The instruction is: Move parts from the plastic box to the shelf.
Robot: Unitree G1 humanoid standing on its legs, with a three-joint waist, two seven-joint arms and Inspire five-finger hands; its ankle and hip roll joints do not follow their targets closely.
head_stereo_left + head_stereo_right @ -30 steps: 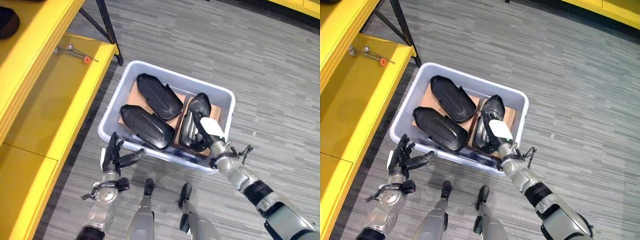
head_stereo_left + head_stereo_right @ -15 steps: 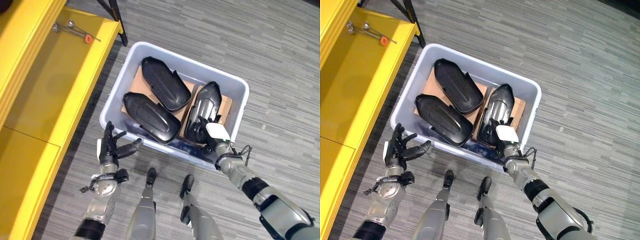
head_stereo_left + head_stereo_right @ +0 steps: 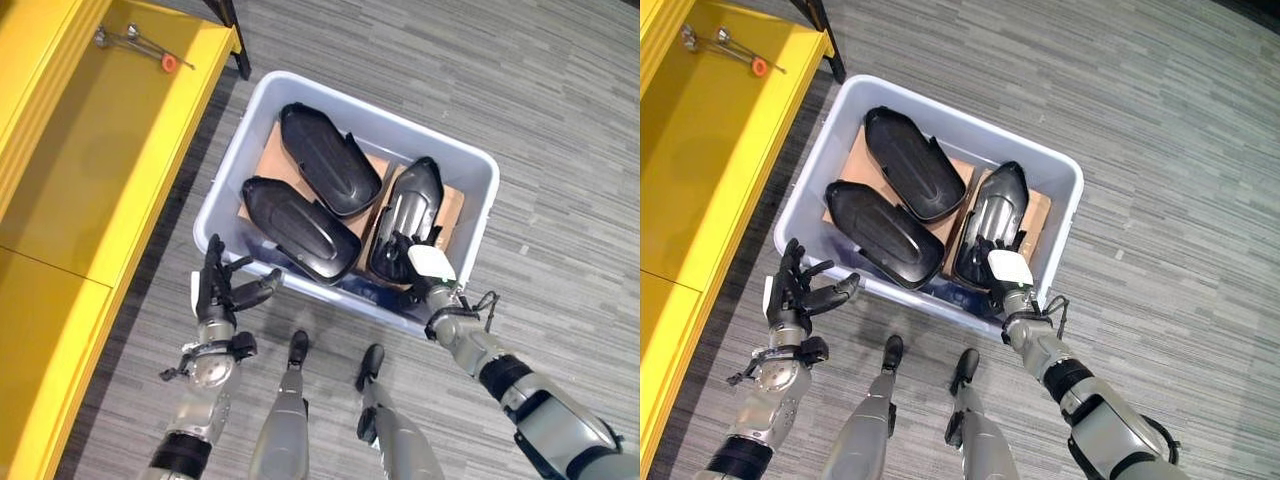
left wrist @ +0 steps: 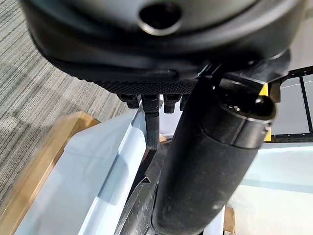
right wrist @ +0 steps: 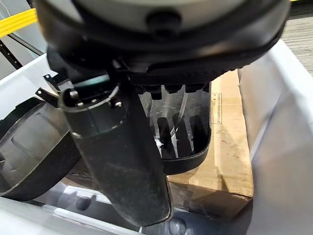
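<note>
Nearest the robot, at the near wall of the box [image 3: 470, 205], the right hand [image 3: 418, 262] reaches over the rim and rests its fingers on the near end of the right-hand part [image 3: 405, 218], a black shell lying hollow side up on cardboard [image 3: 452, 212]; the fingers are open over it and have not closed on it. That part's long axis runs from the near wall toward the far wall, straight ahead of the right hand, so the right arm is judged the nearer one for the pick. Outside the box's near left corner, the left hand [image 3: 222, 295] hovers with fingers spread, holding nothing. Two more parts [image 3: 300, 228] [image 3: 328, 173] lie side by side across the box's left half. Farther left, the yellow shelf [image 3: 90, 170] carries only small tools [image 3: 135, 38] at its far end.
</note>
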